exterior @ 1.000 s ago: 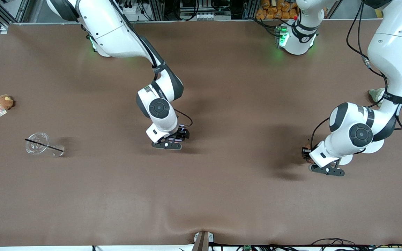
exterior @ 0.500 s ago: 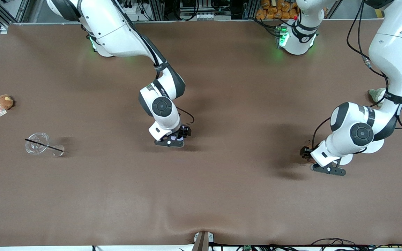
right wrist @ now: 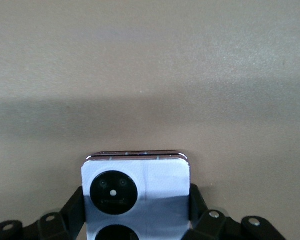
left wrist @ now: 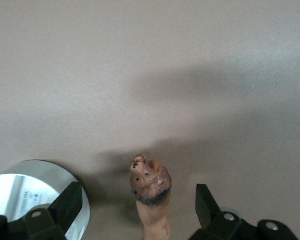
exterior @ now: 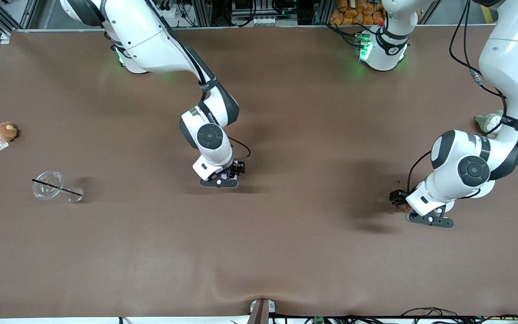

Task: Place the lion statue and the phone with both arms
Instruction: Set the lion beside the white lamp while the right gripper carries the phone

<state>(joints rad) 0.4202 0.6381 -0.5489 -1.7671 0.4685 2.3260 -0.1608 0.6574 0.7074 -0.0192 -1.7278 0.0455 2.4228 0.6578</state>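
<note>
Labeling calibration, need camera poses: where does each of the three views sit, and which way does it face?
Front view: high across the table, facing the bases; shows both arms.
Left wrist view: on the left wrist, looking down past the open left pincer at the lion statue.
Right wrist view: on the right wrist, looking down at the phone clamped in the right pincer.
Shared: lion statue and phone also show in front view.

Both arms (exterior: 160, 40) are glossy white with dark grey bands at the joints and a round dark cap (exterior: 209, 136) on each wrist. Thin black cables (exterior: 470, 67) run along the casings. The bases (exterior: 382, 49) glow green. The grippers (exterior: 218, 182) are black, their finger mounts dotted with small pale screws (right wrist: 213, 214).
</note>
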